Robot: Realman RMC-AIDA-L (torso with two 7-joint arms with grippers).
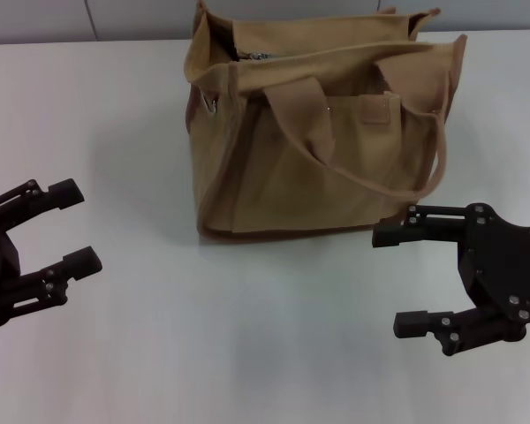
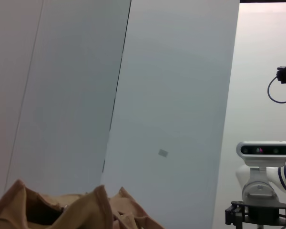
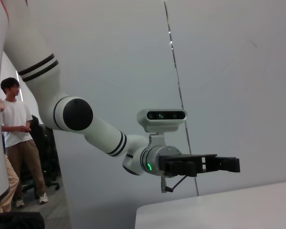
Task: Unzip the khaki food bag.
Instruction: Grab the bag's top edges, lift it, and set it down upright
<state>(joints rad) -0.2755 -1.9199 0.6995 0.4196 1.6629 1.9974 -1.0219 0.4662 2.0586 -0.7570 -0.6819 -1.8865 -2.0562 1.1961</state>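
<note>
Left claw: low over the near left of the white tabletop, fingers spread apart and empty, well clear of the bag. Khaki food bag: upright at the middle-far part of the tabletop, front pocket facing the robot, one loop handle draped down the front; its top edge sags open at the left end, where a bit of metal zipper shows, though how far the zip is closed cannot be told from here. Right claw: low over the near right of the tabletop, just in front of the bag's right lower corner, fingers apart and empty. Step in hand, judged: approach, nothing yet gripped. Handling note: soft canvas will likely fold and drag under a pull, so one claw should pinch the top hem or an end of the bag to brace it while the other takes the small metal pull and draws it straight along the zip line, keeping the loop handles out of the path. Risk: tugging upward may lift or tip the bag instead of running the slider.
</note>
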